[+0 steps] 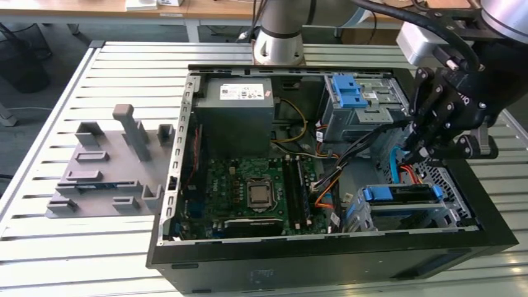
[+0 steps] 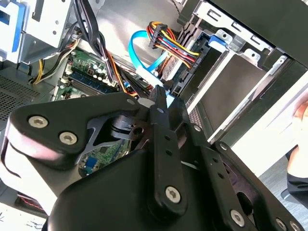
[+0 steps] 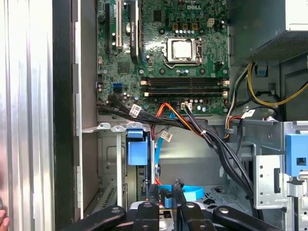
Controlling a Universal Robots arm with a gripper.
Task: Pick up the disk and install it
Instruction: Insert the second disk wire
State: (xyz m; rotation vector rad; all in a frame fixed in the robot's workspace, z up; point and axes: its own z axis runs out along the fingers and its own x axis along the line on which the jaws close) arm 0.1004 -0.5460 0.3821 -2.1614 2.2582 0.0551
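gripper: black multi-link gripper (image 1: pixel 429 148) hanging over the open case near the exterior view's right, its tips down among the cables; whether it is released or clenched cannot be told, and nothing can be seen in its grasp
disk: the disk (image 1: pixel 402 194) sits in the lower drive cage at the case's front corner, blue bracket rail facing up; in the first wrist view its blue bracket (image 3: pixel 135 148) shows in the bay just beyond the gripper
cables: a light blue data cable (image 2: pixel 144 60) loops beside a bundle of coloured power wires (image 2: pixel 171 41), close to the tips
case: computer case (image 1: pixel 247 263) lying open on a slatted table (image 1: pixel 49 247)
motherboard: motherboard (image 3: pixel 163 48) exposed
power supply: grey box (image 1: pixel 235 102) in the far corner
fixture: grey holder (image 1: pixel 107 164) on the table, right beside the case
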